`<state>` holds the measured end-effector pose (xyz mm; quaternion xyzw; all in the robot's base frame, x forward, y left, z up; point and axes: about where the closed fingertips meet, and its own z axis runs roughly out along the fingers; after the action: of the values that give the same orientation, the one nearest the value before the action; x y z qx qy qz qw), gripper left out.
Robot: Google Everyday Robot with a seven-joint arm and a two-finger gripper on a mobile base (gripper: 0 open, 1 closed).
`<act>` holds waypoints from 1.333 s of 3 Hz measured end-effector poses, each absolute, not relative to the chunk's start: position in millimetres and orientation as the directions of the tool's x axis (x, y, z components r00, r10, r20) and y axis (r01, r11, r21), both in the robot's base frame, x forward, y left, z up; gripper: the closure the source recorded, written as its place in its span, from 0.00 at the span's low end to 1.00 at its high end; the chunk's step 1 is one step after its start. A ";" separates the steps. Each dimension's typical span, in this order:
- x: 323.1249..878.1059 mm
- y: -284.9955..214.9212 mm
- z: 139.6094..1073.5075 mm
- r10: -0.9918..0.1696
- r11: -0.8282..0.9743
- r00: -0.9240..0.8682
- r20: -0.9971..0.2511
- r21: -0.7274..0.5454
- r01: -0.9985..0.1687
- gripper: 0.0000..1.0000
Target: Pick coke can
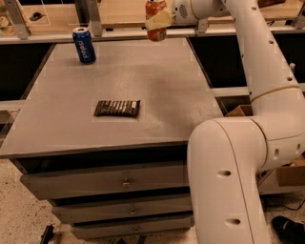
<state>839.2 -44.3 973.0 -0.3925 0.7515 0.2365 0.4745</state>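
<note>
Coke can (pixel 156 34), red-orange with whitish markings, sits upright between the fingers (pixel 160 20) of the gripper (pixel 155 21), which are clenched on its middle; one pale finger crosses the front of the can. The can hangs in the air, clear of the bench (pixel 157 90), above the bench's far edge and toward its right side, near the top of the camera view. Behind the gripper the white wrist (pixel 190 9) leads right into the arm (pixel 257 52), which drops down the right side of the view to the robot's large white body (pixel 228 176) at the bench's front right corner. On the grey bench top a blue Pepsi can (pixel 84 45) stands upright near the far left corner, well apart from the held can. A dark snack bar wrapper (pixel 117 108) lies flat near the middle of the bench. Drawers (pixel 126 181) with small handles run below the bench's front edge.
</note>
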 end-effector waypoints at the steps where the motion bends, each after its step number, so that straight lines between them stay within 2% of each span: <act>1: 836.9 -51.2 983.2 -0.363 0.589 -0.233 -0.902 -0.029 -0.808 1.00; 4: 836.5 -55.5 991.2 -0.362 0.593 -0.216 -0.907 -0.045 -0.804 1.00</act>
<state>836.5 -55.5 991.2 -0.3904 0.7464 0.2261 0.4892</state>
